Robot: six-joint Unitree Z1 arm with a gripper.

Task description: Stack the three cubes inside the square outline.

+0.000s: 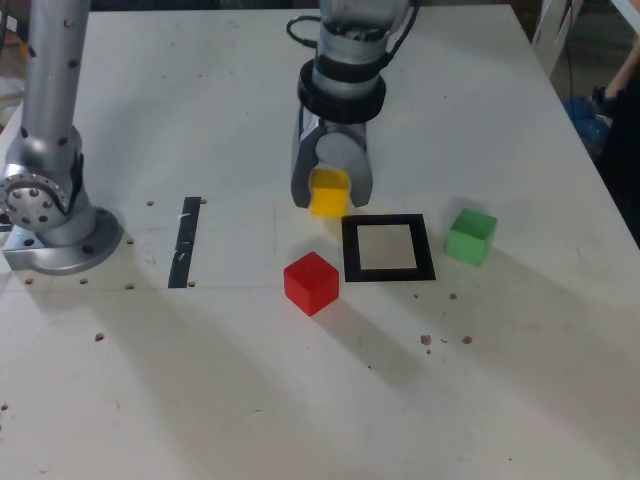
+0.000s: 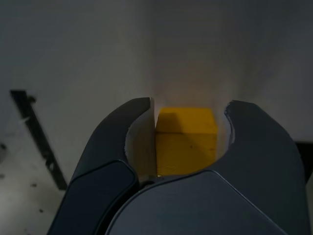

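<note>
- Your gripper (image 1: 330, 192) has its jaws clamped on the yellow cube (image 1: 329, 194), centre frame in the exterior view.
- Red cube (image 1: 311, 283) sits lower left of the outline (image 1: 388, 248); green cube (image 1: 470, 236) right.

There are no words, numbers, labels or brand names to read in either view. The red cube (image 1: 311, 282), the yellow cube (image 1: 329, 192), the green cube (image 1: 470, 236) and the white bench (image 1: 300, 400) are all plain.

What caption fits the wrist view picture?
The claw grips a yellow block above the white table.
</note>
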